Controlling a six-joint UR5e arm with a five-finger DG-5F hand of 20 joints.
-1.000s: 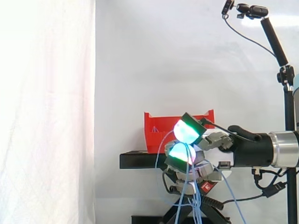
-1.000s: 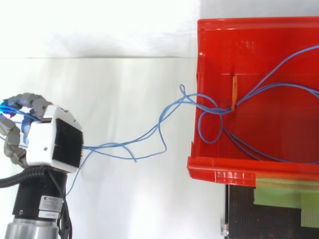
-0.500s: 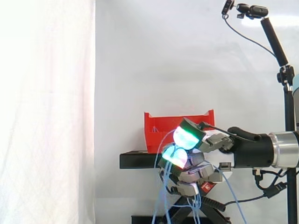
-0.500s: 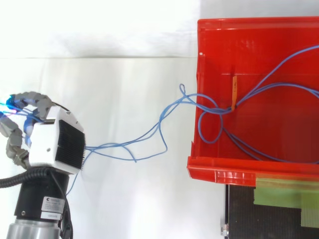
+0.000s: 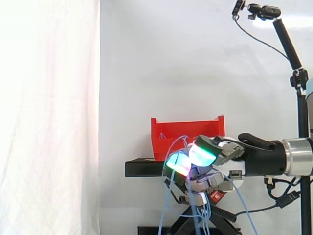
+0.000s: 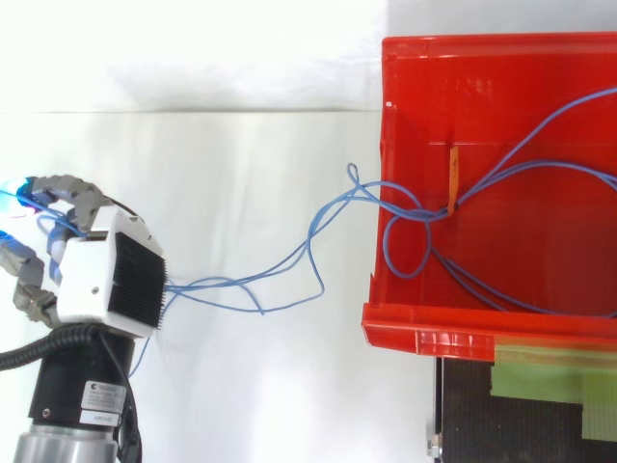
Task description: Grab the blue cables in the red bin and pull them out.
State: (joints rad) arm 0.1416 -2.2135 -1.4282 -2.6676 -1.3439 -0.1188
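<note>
Thin blue cables (image 6: 289, 258) run from inside the red bin (image 6: 434, 333) over its left wall and across the white surface to my hand (image 6: 101, 280) at the lower left. Loops of cable (image 6: 540, 164) still lie in the bin around a small orange tag (image 6: 451, 183). In the side view my hand (image 5: 222, 159) sits in front of the red bin (image 5: 171, 129), its fingers curled round the cables, glowing green pads (image 5: 202, 152) facing left. Below the hand, strands of blue cable (image 5: 200, 218) hang down towards the floor.
The bin rests on a black stand (image 5: 144, 168) with crossed legs below. A camera on a black pole (image 5: 293, 54) rises at the right. Green tape (image 6: 549, 381) marks the stand's top beside the bin. A white curtain (image 5: 49, 117) hangs behind and to the left.
The upper glowing pad has dropped lower and the fingers have shifted and spread slightly. More cable now hangs at the hand's left. The strands between hand and bin have not moved.
</note>
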